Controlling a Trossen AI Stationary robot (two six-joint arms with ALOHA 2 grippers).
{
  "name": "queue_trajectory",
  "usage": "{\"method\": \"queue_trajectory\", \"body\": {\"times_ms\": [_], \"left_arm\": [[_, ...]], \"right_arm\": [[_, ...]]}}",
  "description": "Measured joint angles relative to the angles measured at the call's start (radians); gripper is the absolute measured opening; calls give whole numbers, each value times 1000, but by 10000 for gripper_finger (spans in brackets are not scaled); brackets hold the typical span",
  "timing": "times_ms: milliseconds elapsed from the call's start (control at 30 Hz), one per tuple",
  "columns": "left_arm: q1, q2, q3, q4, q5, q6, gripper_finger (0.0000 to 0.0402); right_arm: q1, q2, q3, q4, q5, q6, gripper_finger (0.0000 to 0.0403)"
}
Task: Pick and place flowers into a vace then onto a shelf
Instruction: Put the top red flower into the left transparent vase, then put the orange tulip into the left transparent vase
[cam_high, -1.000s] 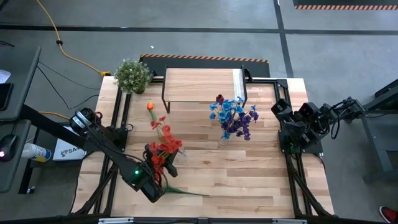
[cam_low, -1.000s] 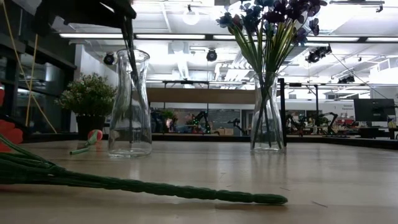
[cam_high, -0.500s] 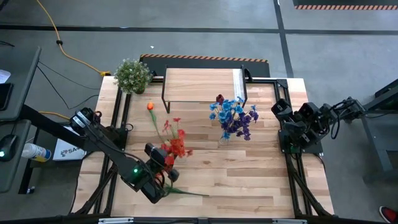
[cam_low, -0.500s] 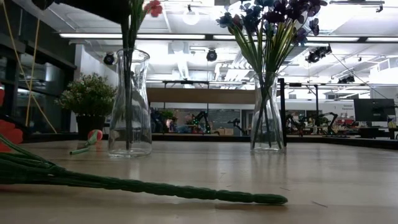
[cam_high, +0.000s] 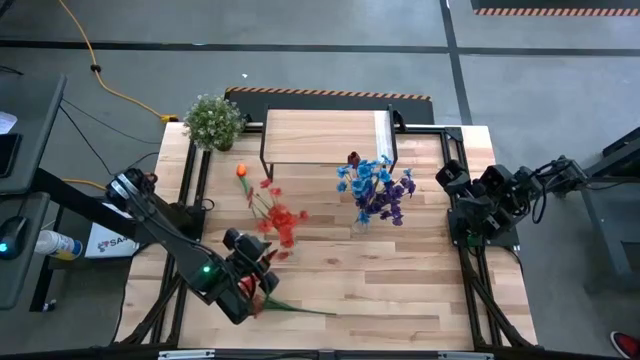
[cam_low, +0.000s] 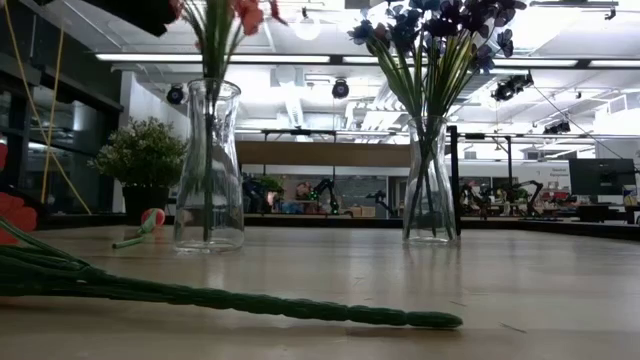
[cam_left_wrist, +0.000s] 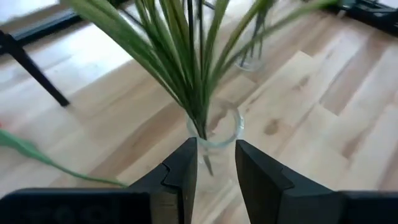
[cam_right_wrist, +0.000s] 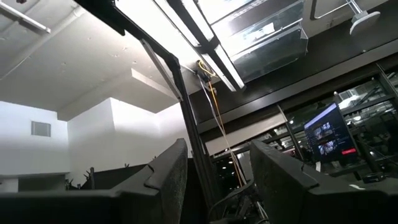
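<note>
Flowers with red heads (cam_high: 281, 218) stand now with their green stems in a clear glass vase (cam_low: 209, 165), a little toward 7 o'clock from the middle of the wooden table (cam_high: 400, 280). From the left wrist view the stems go down into the round mouth of this vase, just in front of the left gripper (cam_left_wrist: 215, 171). Its two dark fingers are parted by a narrow gap and I see nothing between them. One more red bunch with a long green stem (cam_low: 230, 297) lies flat on the table at 7 o'clock, beside the left arm. An orange tulip (cam_high: 241, 171) lies at about 10 o'clock. Near the middle, a second vase (cam_low: 430, 180) holds the blue and purple sprays (cam_high: 376, 188). The shelf (cam_high: 322, 137) stands at 12 o'clock, with a small potted plant (cam_high: 213, 121) at 11 o'clock. The right gripper (cam_high: 462, 212) waits at 3 o'clock at the table edge, fingers apart and empty, pointing up to the ceiling.
</note>
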Motion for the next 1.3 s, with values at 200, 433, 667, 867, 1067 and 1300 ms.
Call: {"method": "queue_trajectory", "body": {"times_ms": [200, 433, 667, 867, 1067, 1300], "left_arm": [[-42, -26, 0, 5, 75, 0, 143], [-105, -34, 0, -43, 124, -101, 143], [-132, -34, 0, -199, 193, -334, 143], [-121, -34, -8, -365, 192, -581, 143], [-69, -34, -71, -425, 232, -850, 143], [34, -34, -132, -376, 268, -890, 143]], "right_arm": [[0, 0, 0, 0, 0, -1, 165], [0, 0, 0, 0, 0, -1, 165], [0, 0, 0, 0, 0, -1, 165], [0, 0, 0, 0, -7, -1, 165], [0, 0, 0, 0, -7, -1, 165], [0, 0, 0, 0, -10, -1, 165]]}}
